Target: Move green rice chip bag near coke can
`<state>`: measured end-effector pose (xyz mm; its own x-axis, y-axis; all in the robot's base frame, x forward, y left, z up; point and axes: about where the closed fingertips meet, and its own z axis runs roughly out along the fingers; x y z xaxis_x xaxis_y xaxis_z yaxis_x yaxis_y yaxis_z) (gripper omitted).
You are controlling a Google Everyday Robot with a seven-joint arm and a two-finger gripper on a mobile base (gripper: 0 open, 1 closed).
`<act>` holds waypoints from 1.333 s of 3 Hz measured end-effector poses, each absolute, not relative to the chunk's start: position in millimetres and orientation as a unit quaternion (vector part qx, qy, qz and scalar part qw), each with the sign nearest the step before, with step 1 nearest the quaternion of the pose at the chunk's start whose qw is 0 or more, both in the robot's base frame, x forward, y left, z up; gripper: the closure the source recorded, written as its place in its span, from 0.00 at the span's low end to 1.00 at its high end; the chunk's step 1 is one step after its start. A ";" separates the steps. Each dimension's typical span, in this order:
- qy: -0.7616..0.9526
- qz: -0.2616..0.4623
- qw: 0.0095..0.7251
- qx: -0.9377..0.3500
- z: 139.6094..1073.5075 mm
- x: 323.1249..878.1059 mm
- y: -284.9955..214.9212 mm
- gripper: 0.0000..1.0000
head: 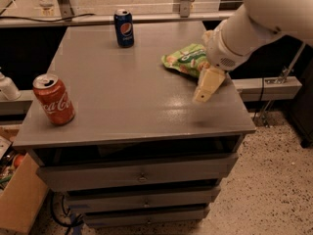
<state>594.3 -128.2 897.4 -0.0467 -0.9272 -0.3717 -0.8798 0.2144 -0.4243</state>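
Note:
The green rice chip bag (185, 59) lies flat on the right side of the grey table top (127, 87); its right end is hidden behind my arm. The coke can (54, 100) stands upright near the table's front left corner. My gripper (206, 86) hangs over the right side of the table, just in front of and to the right of the bag, above the surface and apart from the bag. It holds nothing that I can see.
A dark blue Pepsi can (124, 28) stands at the back of the table. Drawers (139, 176) sit below the top. A cardboard box (17, 202) is on the floor at the left. A low shelf runs behind the table.

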 end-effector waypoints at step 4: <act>0.718 -0.082 0.275 -0.634 885.9 651.4 -92.2 0.65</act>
